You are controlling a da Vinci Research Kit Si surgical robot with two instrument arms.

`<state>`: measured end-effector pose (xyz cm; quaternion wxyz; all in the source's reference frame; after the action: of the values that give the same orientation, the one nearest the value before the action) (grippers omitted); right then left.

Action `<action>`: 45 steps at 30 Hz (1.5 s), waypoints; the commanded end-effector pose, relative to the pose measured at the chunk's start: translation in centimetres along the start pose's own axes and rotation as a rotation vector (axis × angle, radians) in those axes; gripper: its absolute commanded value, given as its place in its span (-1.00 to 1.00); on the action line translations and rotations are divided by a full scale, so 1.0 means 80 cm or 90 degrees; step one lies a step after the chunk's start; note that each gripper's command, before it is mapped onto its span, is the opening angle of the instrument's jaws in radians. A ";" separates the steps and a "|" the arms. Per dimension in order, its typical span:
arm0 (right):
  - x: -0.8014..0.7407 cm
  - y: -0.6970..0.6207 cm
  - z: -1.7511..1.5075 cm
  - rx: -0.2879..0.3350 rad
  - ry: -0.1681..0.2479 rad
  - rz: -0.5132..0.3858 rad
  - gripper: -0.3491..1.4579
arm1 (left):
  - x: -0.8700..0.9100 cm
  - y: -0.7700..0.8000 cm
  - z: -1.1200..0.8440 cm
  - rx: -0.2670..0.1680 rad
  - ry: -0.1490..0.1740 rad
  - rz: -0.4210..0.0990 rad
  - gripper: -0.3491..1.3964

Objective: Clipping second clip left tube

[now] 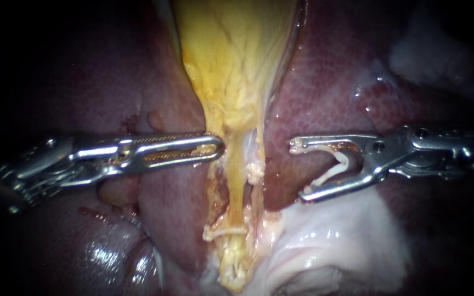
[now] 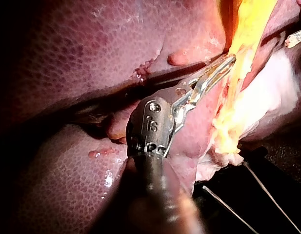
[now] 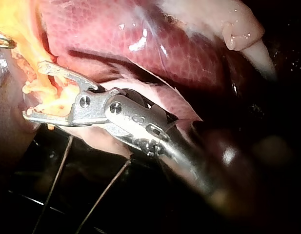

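The yellow gallbladder (image 1: 237,55) narrows downward into two thin tubes, the yellowish left tube (image 1: 237,181) and a paler right tube (image 1: 257,175). A white clip (image 1: 225,232) lies across the left tube low down. My left instrument (image 1: 219,146) comes in from the left, its slotted jaws shut on the gallbladder's narrow edge; the left wrist view shows the same hold (image 2: 224,65). My right instrument (image 1: 300,170) stands to the right of the tubes, apart from them. Its jaws are spread wide and carry a white V-shaped clip (image 1: 333,167) between them, as the right wrist view (image 3: 33,90) also shows.
Dark red liver (image 1: 330,82) lies on both sides of the gallbladder. Pale whitish tissue (image 1: 336,241) sits below my right instrument. Thin wires (image 2: 267,190) run over a black base beyond the tissue's edge.
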<state>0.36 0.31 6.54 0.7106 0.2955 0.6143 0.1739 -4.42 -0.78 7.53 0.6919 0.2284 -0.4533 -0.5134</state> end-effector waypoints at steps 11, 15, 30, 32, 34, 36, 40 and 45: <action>-0.0016 -0.0003 0.0006 0.005 -0.002 -0.006 0.05 | -0.0097 -0.0012 -0.0122 -0.007 -0.051 -0.015 -1.00; -0.0043 0.0000 0.0028 0.015 -0.002 -0.025 0.05 | -0.0111 -0.0010 -0.0151 -0.010 -0.067 -0.019 -1.00; -0.0191 0.0061 0.0174 0.035 -0.007 0.017 0.05 | -0.0103 -0.0018 -0.0156 -0.018 -0.071 -0.015 -1.00; -0.0198 0.0070 0.0183 0.031 -0.010 0.020 0.05 | -0.0103 -0.0019 -0.0156 -0.020 -0.072 -0.015 -1.00; -0.0201 0.0074 0.0191 0.037 -0.011 0.023 0.05 | -0.0102 -0.0020 -0.0155 -0.021 -0.072 -0.015 -1.00; -0.0202 0.0075 0.0202 0.043 -0.011 0.029 0.05 | -0.0101 -0.0020 -0.0155 -0.021 -0.072 -0.015 -1.00; -0.0200 0.0065 0.0218 0.075 -0.007 0.050 0.05 | -0.0101 -0.0019 -0.0154 -0.021 -0.072 -0.015 -1.00; -0.0186 0.0042 0.0222 0.146 0.027 0.077 0.04 | -0.0101 -0.0008 -0.0152 -0.020 -0.072 -0.014 -1.00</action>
<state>1.88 -0.73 7.99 0.6411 0.4146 0.6283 0.1496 -3.44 -0.23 6.61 0.6633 0.1921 -0.4806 -0.5406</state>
